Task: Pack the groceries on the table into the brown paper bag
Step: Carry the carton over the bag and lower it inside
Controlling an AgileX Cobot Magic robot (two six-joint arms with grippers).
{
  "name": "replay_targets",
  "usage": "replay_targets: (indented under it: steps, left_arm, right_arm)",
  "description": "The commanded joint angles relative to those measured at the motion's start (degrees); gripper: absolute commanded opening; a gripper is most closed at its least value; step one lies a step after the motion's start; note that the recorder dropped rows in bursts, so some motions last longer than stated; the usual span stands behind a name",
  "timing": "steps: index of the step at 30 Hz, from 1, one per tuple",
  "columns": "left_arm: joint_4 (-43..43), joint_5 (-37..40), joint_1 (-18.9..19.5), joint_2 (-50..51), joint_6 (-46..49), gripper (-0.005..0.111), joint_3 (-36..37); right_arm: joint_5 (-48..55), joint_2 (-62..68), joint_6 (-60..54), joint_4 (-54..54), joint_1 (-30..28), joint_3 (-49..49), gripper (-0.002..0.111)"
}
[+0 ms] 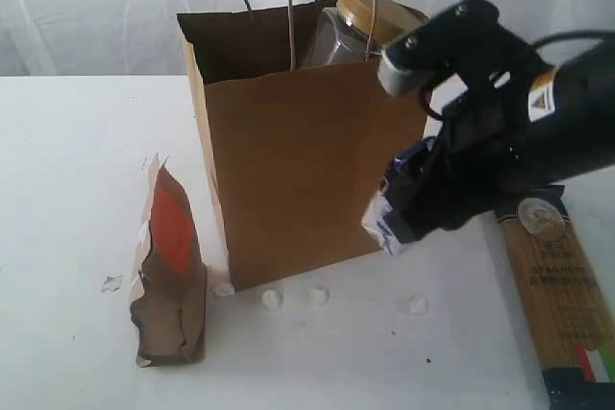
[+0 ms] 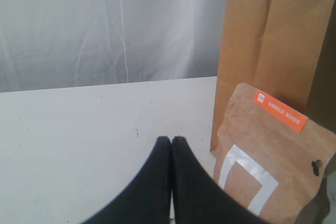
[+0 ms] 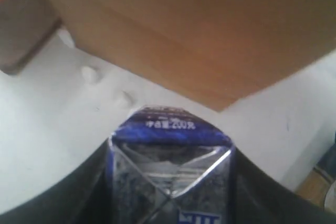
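Right gripper [image 1: 423, 204] clamped on the carton [image 1: 388, 221], looks lifted | carton hangs in front of the bag [image 1: 298, 170], at its right-arm-side corner, well below the mouth: up and over, I reckon | blue-white, gable top, long axis tilted | left gripper [image 2: 171, 148] pinched together, empty, facing the bag.

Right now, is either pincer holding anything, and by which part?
The right pincer grips the small blue-white carton by its two opposite side faces, folded end pointing out. The left pincer is shut on nothing.
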Motion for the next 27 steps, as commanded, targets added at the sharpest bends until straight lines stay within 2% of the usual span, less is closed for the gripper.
replay_targets:
  steps: [1, 5, 11, 20, 27]
  left_arm:
    - [-0.4, -0.3, 0.2, -0.2, 0.1, 0.000, 0.2]
    - [-0.4, -0.3, 0.2, -0.2, 0.1, 0.000, 0.2]
    - [-0.4, -0.3, 0.2, -0.2, 0.1, 0.000, 0.2]
    - [-0.4, -0.3, 0.2, -0.2, 0.1, 0.000, 0.2]
    - [-0.4, -0.3, 0.2, -0.2, 0.1, 0.000, 0.2]
  right_arm:
    - [1.7, -0.4, -1.9, 1.7, 6.0, -7.5, 0.000]
    - [0.8, 1.4, -2.7, 1.7, 11.4, -14.2, 0.000]
    - [-1.5, 5.7, -5.7, -0.2, 16.1, -22.3, 0.000]
    - [-3.9, 10.8, -5.7, -7.4, 16.3, -31.2, 0.000]
    - [-4.5, 14.2, -5.0, -18.7, 16.0, -36.8, 0.000]
